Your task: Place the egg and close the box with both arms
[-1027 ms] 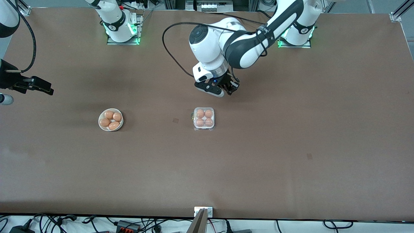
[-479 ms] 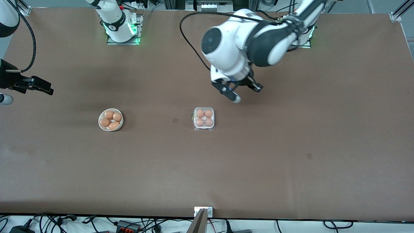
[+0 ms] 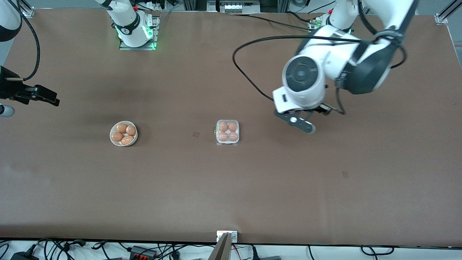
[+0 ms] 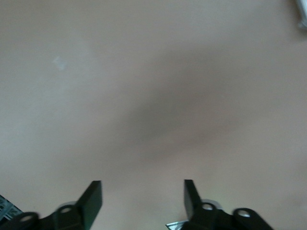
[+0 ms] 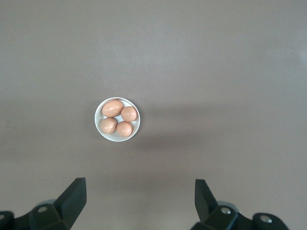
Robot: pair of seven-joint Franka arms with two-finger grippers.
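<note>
The box sits mid-table, its clear lid lying down over the white tray. Several orange-brown eggs fill its cells, and I cannot tell the task's egg from the others. My left gripper is open with nothing between its fingers. Its hand hangs over bare table beside the box, toward the left arm's end. My right gripper is open and empty, high up, looking down on the bowl. Its hand waits at the right arm's end of the table.
A round white bowl with several more eggs stands toward the right arm's end from the box. A black cable loops from the left arm over the table. Two small dark marks lie on the brown table.
The left arm has swung away from the box toward its own end of the table, and its gripper has gone from shut to open. The right arm, box and bowl have not moved.
</note>
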